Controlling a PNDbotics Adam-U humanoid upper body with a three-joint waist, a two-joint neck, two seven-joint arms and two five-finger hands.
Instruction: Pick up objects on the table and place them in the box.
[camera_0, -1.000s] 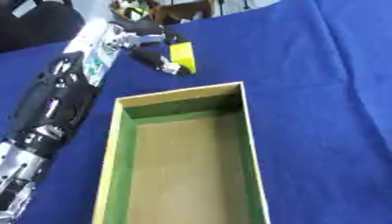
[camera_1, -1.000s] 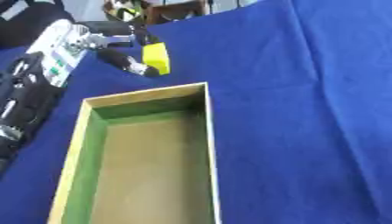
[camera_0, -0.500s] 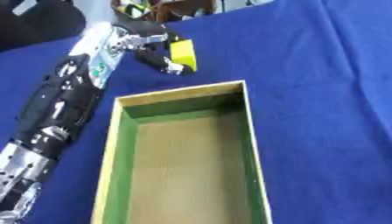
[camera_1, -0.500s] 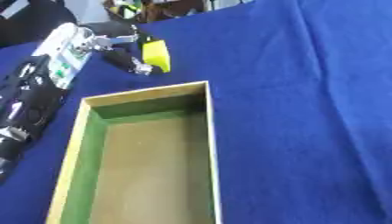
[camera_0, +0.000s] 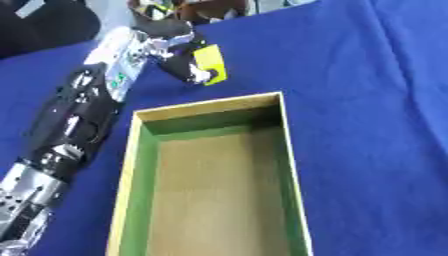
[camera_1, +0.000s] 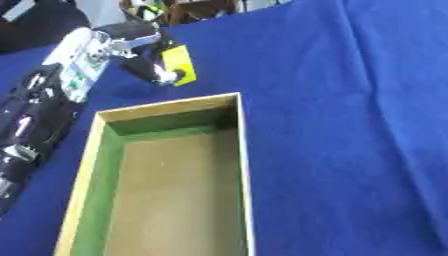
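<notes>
Fingers (camera_0: 186, 69): dark, curled down round the near face of the yellow block, grasping it.
Yellow block (camera_0: 211, 69): thick, tilted, held in the fingers just beyond the far rim of the box, near the far-left part of the tabletop; whether its lower edge touches the cloth, I cannot tell.
Left hand (camera_0: 173, 54): black and silver, reaching in from the left edge, wrist bent toward the block.
Left arm (camera_0: 83, 107): long, black with silver joints and a white panel, running along the left edge of the tabletop beside the box's left wall.
Box (camera_1: 242, 170): 1 open rectangular box, pale rim, green inner walls, brown floor, lying lengthwise from the near edge toward the far-left part.
Tabletop (camera_0: 367, 90): covered in blue cloth.
</notes>
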